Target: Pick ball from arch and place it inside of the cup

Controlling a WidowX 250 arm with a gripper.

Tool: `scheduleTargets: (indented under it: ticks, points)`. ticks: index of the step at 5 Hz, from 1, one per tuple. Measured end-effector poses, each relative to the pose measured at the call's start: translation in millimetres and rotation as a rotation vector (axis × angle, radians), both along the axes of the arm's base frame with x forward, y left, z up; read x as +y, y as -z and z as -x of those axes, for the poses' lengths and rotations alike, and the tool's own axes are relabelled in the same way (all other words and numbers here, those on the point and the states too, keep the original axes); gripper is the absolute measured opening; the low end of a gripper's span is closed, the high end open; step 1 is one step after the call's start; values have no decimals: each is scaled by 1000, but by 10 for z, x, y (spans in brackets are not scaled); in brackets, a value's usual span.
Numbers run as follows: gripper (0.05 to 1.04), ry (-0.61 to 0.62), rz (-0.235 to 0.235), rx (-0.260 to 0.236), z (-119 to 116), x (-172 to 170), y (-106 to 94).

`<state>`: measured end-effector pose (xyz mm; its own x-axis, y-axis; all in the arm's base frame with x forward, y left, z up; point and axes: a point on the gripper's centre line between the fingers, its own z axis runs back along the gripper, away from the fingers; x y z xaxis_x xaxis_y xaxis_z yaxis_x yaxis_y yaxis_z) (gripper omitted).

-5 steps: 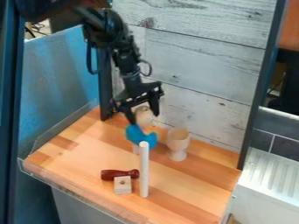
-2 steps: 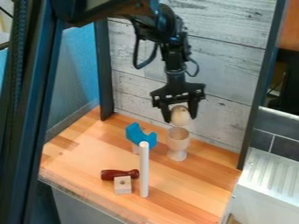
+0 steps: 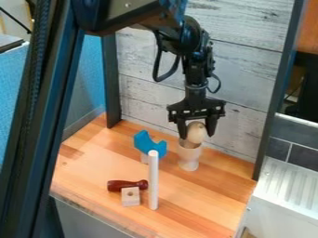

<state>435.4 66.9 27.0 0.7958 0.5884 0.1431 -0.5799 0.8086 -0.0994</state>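
Two fingers (image 3: 212,125) of the hand (image 3: 197,135) pinch the pale ball (image 3: 195,132), right at the mouth of the cup (image 3: 188,157)! Left of that, the blue arch (image 3: 145,142); nearer on the bench (image 3: 90,174), the white rod (image 3: 153,183) stands upright beside a wooden block (image 3: 130,198) and dark red handle (image 3: 123,186).

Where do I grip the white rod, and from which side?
Probably the upper part of the white rod, coming from above with a finger either side: it's slim, straight and upright, and the red handle and wooden block sit low, near its base.
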Motion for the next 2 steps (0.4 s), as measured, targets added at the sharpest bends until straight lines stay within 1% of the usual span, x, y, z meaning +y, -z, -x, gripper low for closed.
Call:
scheduleTargets:
  ticks: [1, 2]
  points:
    - [786, -6, -5, 10, -31, 36, 74]
    - [856, -13, 3, 7, -25, 90, 63]
